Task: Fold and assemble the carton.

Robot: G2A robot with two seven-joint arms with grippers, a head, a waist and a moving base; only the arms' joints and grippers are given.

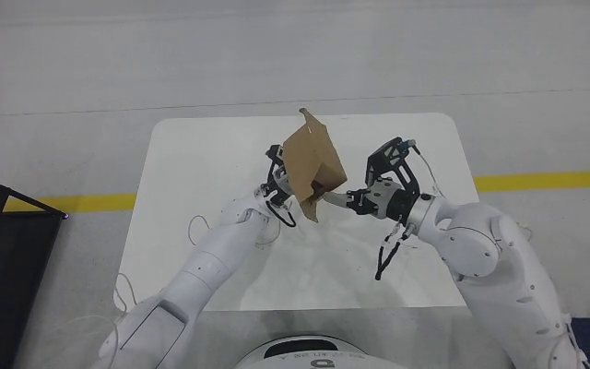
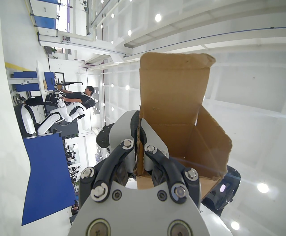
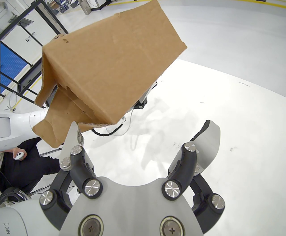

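clamping one wall of the carton [image 2: 178,93] between its fingers, the left gripper [image 2: 138,125] holds it tilted in the air above the white table [image 1: 203,166]. the right gripper [image 3: 140,134] stands spread apart, one finger at a loose lower flap. the carton is plain brown cardboard, one end open, edges ragged

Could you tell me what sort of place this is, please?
Probably a robotics lab in a large hall: another white robot in the background, a yellow line on the floor, and high ceiling lights.
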